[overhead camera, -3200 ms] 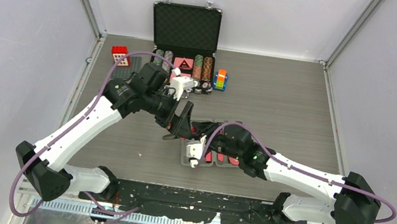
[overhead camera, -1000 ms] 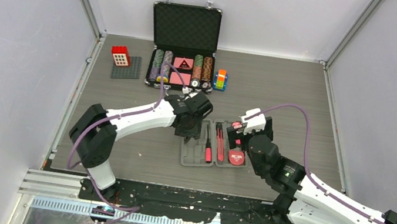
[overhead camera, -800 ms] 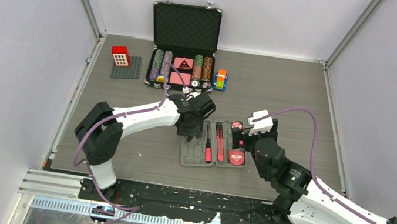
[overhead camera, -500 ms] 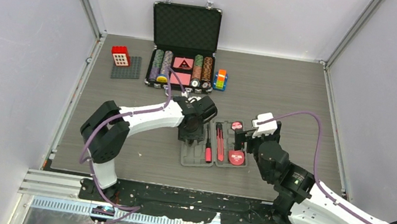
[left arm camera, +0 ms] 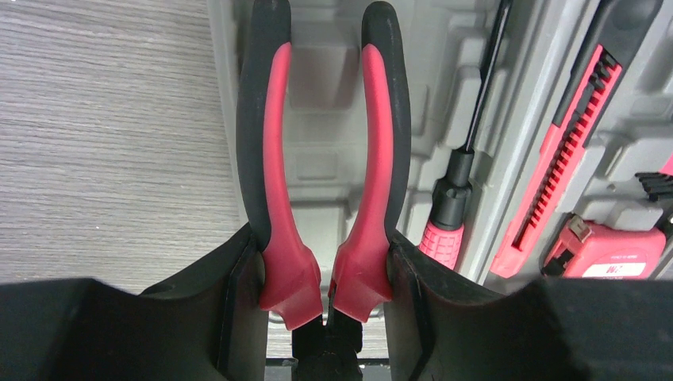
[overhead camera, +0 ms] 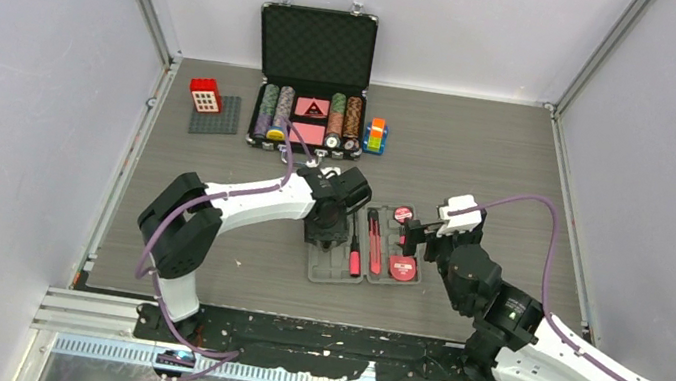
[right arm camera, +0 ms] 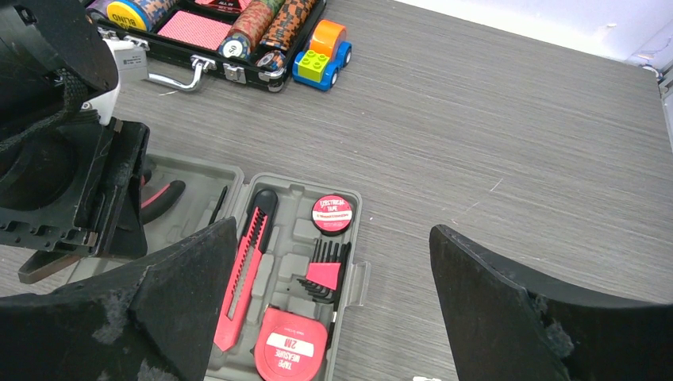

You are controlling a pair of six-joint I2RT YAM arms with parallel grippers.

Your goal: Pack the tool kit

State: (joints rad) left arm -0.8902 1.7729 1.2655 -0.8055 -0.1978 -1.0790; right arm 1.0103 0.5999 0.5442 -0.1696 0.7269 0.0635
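Note:
The grey tool kit case (overhead camera: 327,268) lies open mid-table. Its right half holds a knife (right arm camera: 242,270), a tape measure (right arm camera: 290,349), a roll of tape (right arm camera: 332,213) and hex keys (right arm camera: 325,274). A screwdriver (left arm camera: 448,214) lies by the hinge. My left gripper (left arm camera: 325,266) is shut on red-and-black pliers (left arm camera: 274,143) near their joint. The handles point away over the case's left half (left arm camera: 317,167). My right gripper (right arm camera: 333,230) stands wide open above the case's right edge, holding nothing.
A black metal-edged case (overhead camera: 316,46) with poker chips stands open at the back. Beside it are a toy car (overhead camera: 376,136) and a red brick house (overhead camera: 204,94) on a grey baseplate (overhead camera: 223,121). Walls close in both sides.
My left gripper has carried the pliers down over the case's left half and settled there. The right arm has drawn back to the right, off the case.

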